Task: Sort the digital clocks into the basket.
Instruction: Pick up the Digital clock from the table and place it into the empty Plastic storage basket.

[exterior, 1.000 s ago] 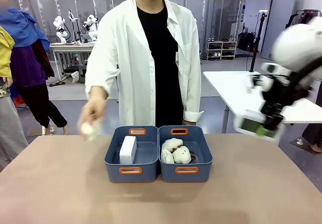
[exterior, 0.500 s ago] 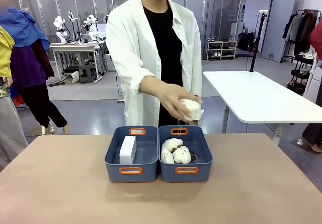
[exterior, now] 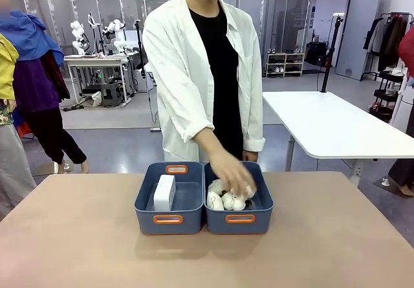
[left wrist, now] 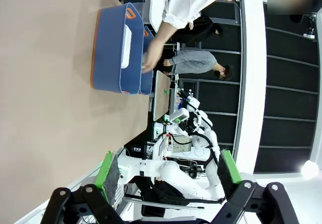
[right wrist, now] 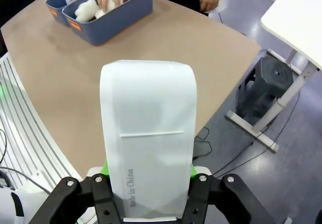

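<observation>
One digital clock [exterior: 163, 192] stands on edge in the left blue-grey basket [exterior: 150, 211], also seen from the left wrist as clock [left wrist: 126, 42] in basket [left wrist: 108, 53]. A second digital clock [right wrist: 148, 133] fills the right wrist view, its white back marked "Made in China"; my right gripper [right wrist: 148, 177] is shut on it, high above the table's edge and away from the basket [right wrist: 54, 3]. My left gripper [left wrist: 170, 171] is open and empty, well back from the bins. The person's hand [exterior: 233, 171] reaches into the right bin [exterior: 240, 218] among cream plush toys [exterior: 223, 200].
The two bins sit side by side at the table's middle, near the far edge where the person stands. A white table [exterior: 336, 126] stands off to the right, its base [right wrist: 261, 93] on the floor beyond my table's edge.
The right arm with its clock has swung out of the front view. The person's hand carried a plush toy from the left side across and down into the right bin.
</observation>
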Tool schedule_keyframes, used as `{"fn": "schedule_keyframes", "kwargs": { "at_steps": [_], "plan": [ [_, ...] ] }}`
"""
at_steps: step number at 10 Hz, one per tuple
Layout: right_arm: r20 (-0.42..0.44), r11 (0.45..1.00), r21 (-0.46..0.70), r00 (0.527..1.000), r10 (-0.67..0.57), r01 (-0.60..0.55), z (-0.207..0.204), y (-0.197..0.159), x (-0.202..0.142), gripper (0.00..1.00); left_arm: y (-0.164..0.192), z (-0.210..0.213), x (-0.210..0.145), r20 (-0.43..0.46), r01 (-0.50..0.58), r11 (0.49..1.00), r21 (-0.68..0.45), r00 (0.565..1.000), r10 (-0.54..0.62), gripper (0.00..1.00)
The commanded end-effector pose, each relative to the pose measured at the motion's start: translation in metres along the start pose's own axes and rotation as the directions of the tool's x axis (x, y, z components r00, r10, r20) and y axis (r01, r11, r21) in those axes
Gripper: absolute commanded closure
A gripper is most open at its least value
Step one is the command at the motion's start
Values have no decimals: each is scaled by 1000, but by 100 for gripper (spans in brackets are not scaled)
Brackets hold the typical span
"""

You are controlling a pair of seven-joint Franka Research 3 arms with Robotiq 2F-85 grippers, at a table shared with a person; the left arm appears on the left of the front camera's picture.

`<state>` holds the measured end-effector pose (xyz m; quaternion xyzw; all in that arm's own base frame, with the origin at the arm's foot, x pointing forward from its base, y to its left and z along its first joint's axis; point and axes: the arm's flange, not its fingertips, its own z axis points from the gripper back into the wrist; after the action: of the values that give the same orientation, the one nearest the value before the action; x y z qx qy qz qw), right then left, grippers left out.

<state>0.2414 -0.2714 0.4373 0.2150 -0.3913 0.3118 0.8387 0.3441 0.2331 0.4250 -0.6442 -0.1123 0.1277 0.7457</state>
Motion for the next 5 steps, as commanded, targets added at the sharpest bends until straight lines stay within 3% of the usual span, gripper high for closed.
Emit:
{"fn": "schedule_keyframes", "kwargs": {
  "at_steps": [1,5],
  "plan": [
    [9,999,-7,999,35,-35,4,-6,0,48,0,2,-7,-4,17,1000,-1,1000,-17,0],
    [-37,999,4,999,38,-38,-7,-9,17,48,0,2,-7,-4,17,1000,-1,1000,-17,0]
  ]
}}
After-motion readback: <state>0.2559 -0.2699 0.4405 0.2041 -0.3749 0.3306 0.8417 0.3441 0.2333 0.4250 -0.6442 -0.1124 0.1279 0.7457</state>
